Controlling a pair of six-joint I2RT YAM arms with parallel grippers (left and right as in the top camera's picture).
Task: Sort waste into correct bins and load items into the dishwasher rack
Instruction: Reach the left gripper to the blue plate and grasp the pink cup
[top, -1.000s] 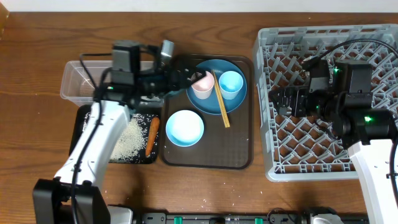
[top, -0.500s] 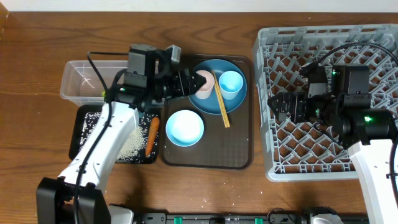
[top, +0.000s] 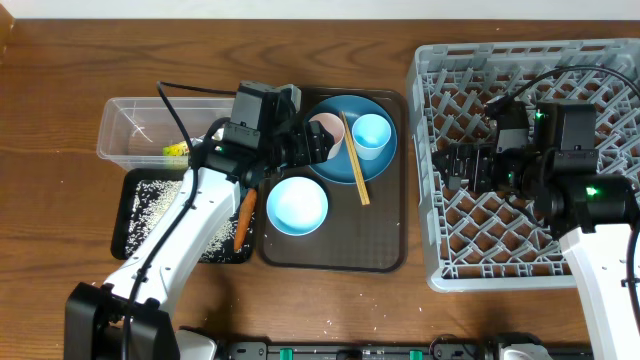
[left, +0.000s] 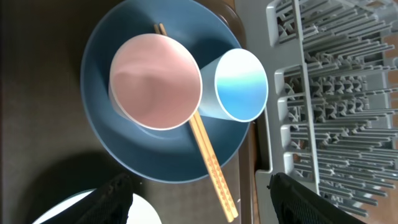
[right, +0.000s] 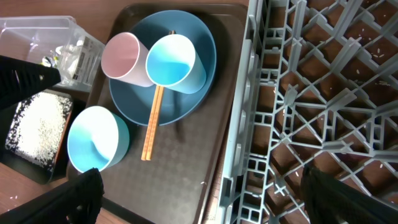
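Note:
My left gripper (top: 318, 145) hangs open over the blue plate (top: 385, 165), beside the white-pink cup (top: 330, 128). In the left wrist view that cup (left: 155, 81), the light blue cup (left: 239, 84) and the chopsticks (left: 208, 162) lie ahead of the open left gripper (left: 202, 208), which holds nothing. The pale blue bowl (top: 297, 205) sits nearer on the tray. The carrot (top: 243, 215) and rice (top: 150, 200) lie in the black tray (top: 128, 235). The wrapper (top: 177, 150) is in the clear tub (top: 125, 125). My right gripper (top: 450, 165) is open over the rack (top: 520, 260).
The plate, cups, bowl and chopsticks all rest on a dark brown serving tray (top: 335, 250) between the bins and the rack. Stray rice grains dot the table in front of the black tray. The rack's left wall (right: 245, 124) stands close to the serving tray.
My left arm has shifted slightly right beside the cups, uncovering the wrapper in the tub, and its jaws have narrowed somewhat. The right arm has barely moved.

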